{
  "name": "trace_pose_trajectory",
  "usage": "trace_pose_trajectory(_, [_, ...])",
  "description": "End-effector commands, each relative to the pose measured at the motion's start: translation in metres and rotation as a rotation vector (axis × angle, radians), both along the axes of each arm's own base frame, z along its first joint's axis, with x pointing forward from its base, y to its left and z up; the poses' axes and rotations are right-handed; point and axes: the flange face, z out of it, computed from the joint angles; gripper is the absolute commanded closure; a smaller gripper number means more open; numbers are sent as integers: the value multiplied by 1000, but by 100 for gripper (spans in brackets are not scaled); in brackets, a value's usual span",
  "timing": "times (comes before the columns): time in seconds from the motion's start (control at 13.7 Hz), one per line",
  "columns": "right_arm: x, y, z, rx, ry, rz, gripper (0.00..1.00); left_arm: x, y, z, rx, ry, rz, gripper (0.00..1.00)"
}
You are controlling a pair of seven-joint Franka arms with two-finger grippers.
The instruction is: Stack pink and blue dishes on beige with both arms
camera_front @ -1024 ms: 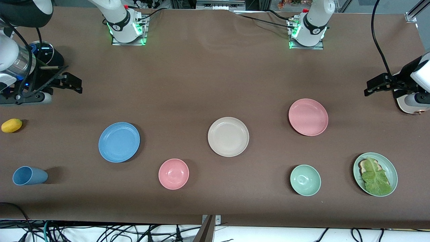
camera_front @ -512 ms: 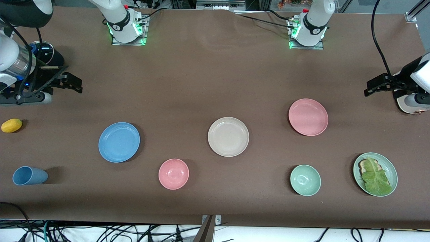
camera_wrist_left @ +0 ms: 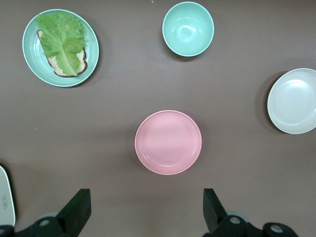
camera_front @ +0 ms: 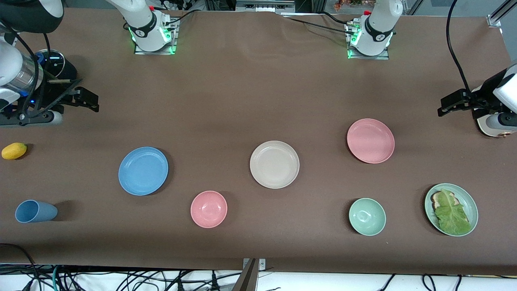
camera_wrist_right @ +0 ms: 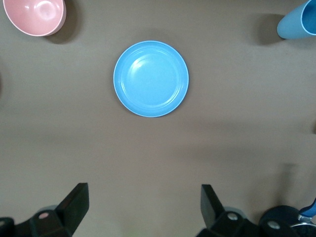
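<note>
Pink flat matte plate (camera_wrist_left: 168,142) sits toward left arm's end of table, blue flat matte plate (camera_wrist_right: 151,78) toward right arm's end, beige flat matte plate (camera_front: 274,164) between them. Left gripper (camera_wrist_left: 143,210) spread wide, empty, pink plate seemingly dead ahead of jaws. Right gripper (camera_wrist_right: 143,207) same deal with blue. Each arm nearer own plate.

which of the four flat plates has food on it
The pale green plate at the left arm's end, holding lettuce on bread; the blue, beige and pink plates are bare.

No lettering on the table or the dishes can be read. Each arm's base (camera_front: 150,28) carries a small dark mark on its white collar, and so does the other base (camera_front: 373,34), but both are too small to make out.
</note>
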Motion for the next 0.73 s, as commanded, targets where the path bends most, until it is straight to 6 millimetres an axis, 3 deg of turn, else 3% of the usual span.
trace_pose_trajectory(0.0, [-1,-2,3,11,8,8,0,3,3,6,-11,-10,-16,0])
trace_pose_trajectory(0.66, [-1,-2,2,11,9,8,0,7,1,-2,-22,4,-6,0])
